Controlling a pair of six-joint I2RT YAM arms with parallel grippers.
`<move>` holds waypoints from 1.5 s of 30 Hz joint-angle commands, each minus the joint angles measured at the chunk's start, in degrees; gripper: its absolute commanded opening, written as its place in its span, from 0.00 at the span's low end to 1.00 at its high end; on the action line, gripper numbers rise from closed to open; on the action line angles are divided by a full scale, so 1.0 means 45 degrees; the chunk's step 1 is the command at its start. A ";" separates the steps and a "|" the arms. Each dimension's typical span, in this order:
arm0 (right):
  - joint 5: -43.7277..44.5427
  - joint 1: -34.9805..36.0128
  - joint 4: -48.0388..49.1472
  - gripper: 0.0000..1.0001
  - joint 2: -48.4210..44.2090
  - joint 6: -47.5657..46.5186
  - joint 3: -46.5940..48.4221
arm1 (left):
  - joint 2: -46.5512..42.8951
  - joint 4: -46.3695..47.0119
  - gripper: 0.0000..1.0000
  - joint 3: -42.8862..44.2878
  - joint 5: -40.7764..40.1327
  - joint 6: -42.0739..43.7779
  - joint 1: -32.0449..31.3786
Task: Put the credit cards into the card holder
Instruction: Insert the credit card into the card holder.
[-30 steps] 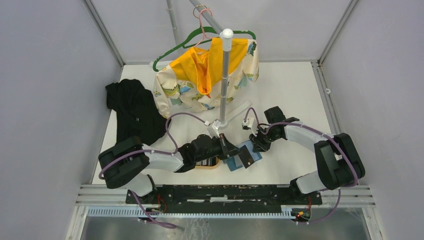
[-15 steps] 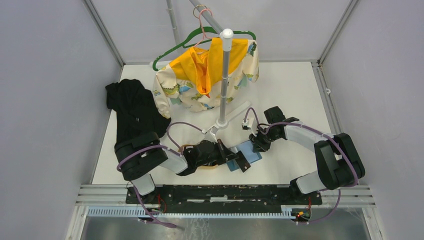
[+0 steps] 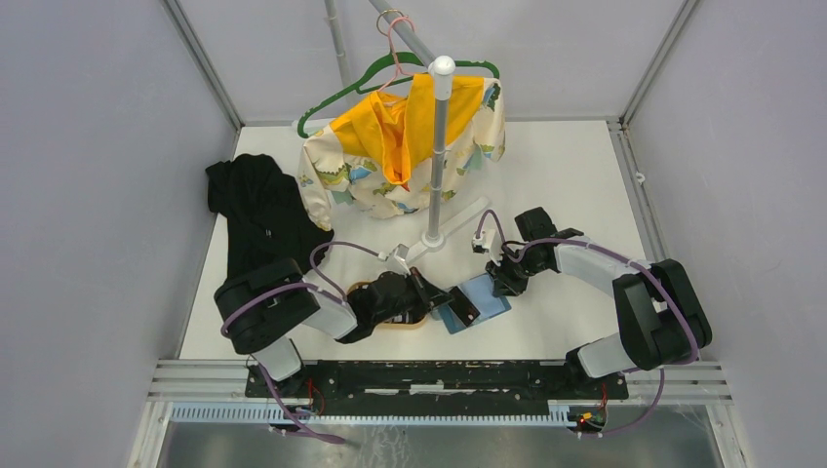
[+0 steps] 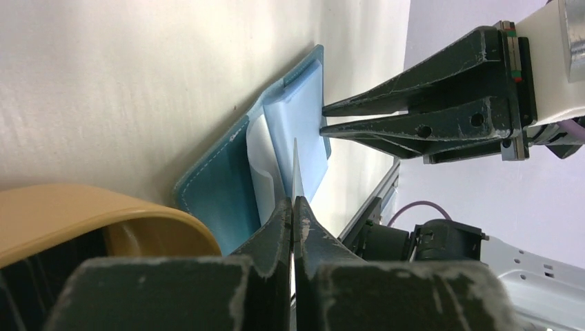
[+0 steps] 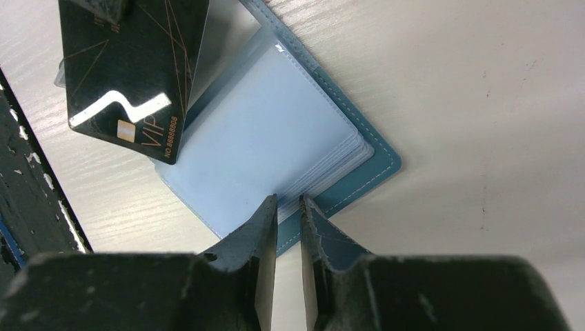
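A: Nearest the bases, the tan tray (image 4: 83,207) sits just beside the holder, mostly under the left arm. I can't tell what's in it.

B: And the left pincer (image 4: 295,203) is clenched on one black card (image 5: 131,65)! It nips the card by one end and tilts it over the open holder (image 5: 276,131).

A: Where's the holder exactly?

B: Flat on the desk (image 5: 483,103), spread open with its pale sleeves up, between the two pincers. The card's free end hangs over the leaf on the tray side. Whether it touches I can't say, but I'd judge it's not in a sleeve yet.

A: How will the card handle?

B: It looks light, stiff and glossy, so it's likely slippery. Holding the short end seems right, since that leaves the length free to slide in.

A: And the holder?

B: Light, with soft thin sleeves. I'd expect them to buckle, or the whole thing to skid, if the card pushes off-line.

A: Hence the right pincer (image 5: 288,201). Its jaws stand narrow, pressing down on the edge of the far leaf, which should steady it.

B: Beyond that, the rack (image 3: 438,146) with its shirt (image 3: 400,156) stands well apart.
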 commanded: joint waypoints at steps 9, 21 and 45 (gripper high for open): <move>0.0318 0.0085 -0.0067 0.23 0.0166 -0.0085 0.0196 | -0.2192 -0.4594 0.02 0.0489 -0.2001 0.1749 0.0077; 0.0294 0.0107 -0.0086 0.23 0.0154 -0.0096 0.0216 | -0.3579 -1.0294 0.02 0.2999 -0.2881 0.4901 0.0072; 0.0255 0.0121 -0.0085 0.23 0.0223 -0.0107 0.0216 | -0.5623 -1.4019 0.02 0.3177 -0.2290 0.7099 0.1837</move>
